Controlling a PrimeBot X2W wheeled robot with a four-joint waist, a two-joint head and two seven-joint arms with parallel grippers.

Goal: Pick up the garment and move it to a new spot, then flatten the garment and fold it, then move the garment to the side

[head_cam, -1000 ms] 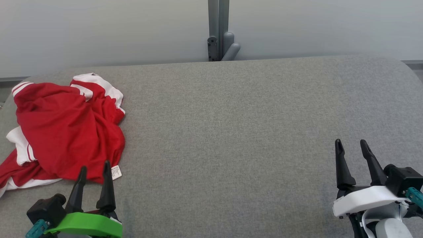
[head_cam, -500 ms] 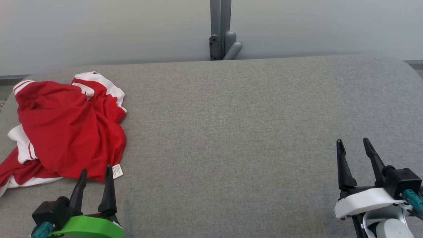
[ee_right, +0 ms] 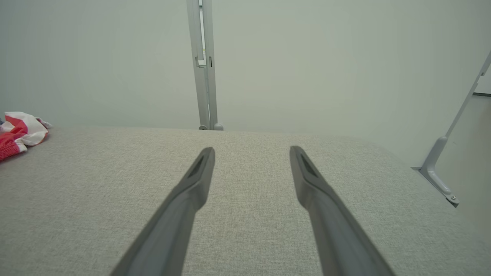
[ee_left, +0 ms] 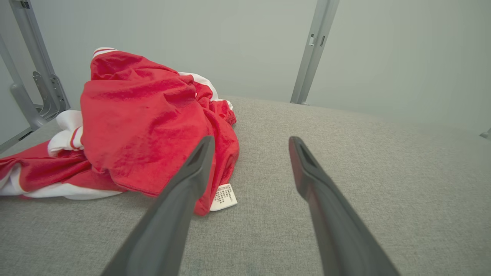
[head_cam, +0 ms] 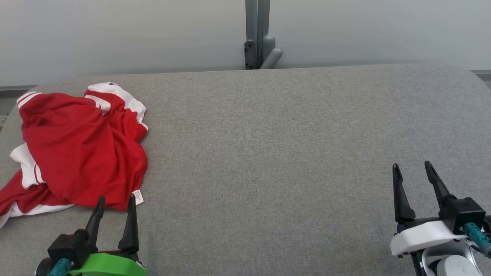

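Note:
The garment is a crumpled red shirt with white trim, heaped at the far left of the grey padded table. A white label sticks out at its near right corner. In the left wrist view the garment lies ahead and to the left. My left gripper stands open just short of that corner, empty, its tips apart at the garment's edge. At the lower right my right gripper is open and empty, far from the garment; its tips point across the table.
A grey metal post with a bracket rises behind the table's far edge against a pale wall. Another frame leg stands off the table's right end. The table's left edge runs close beside the garment.
The left gripper has drawn slightly back and to the right from the garment's edge. The right gripper has turned a little. The camera has shifted slightly. The garment lies as before.

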